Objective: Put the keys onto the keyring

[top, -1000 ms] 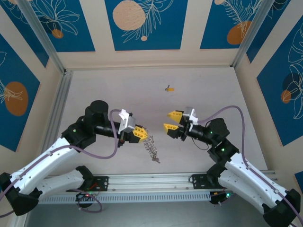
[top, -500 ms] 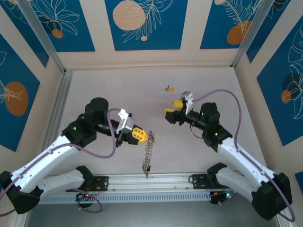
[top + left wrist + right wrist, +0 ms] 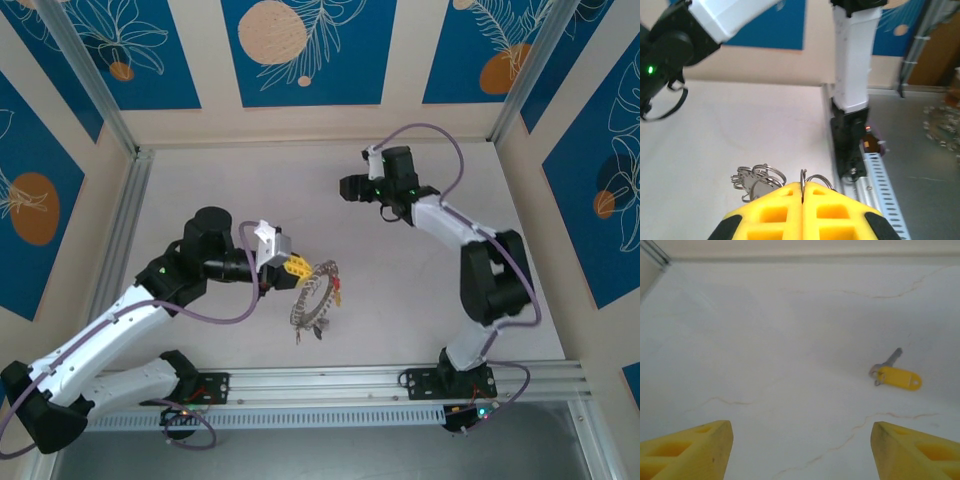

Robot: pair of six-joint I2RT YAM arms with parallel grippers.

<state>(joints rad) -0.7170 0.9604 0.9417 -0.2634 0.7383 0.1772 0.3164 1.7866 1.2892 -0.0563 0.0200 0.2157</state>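
Top view: the left hand [image 3: 297,268] sits near the middle of the desk [image 3: 200,180], closed tight on the rim of the keyring [image 3: 315,292]. The ring hangs tilted off the fingertips, on the side facing the right arm, and its rim is fringed with small silvery pieces. A couple of small coloured tags show at its far rim. I cannot tell whether its low edge touches the desk.

Left wrist view adds the grip detail: the two yellow fingers [image 3: 775,212] meet, with only the thin metal edge of the keyring [image 3: 803,176] pinched between them. A cluster of small silvery loops [image 3: 757,177] sticks out just past the fingertips.

Top view: the right hand [image 3: 350,187] is stretched out to the far part of the desk, well apart from the ring. Its jaws cannot be judged from here.

Right wrist view settles it: the right hand [image 3: 800,450] is wide open and holds nothing. A key [image 3: 895,376] with a yellow tag lies flat on the desk, ahead of the hand and towards its right finger, touching neither finger.
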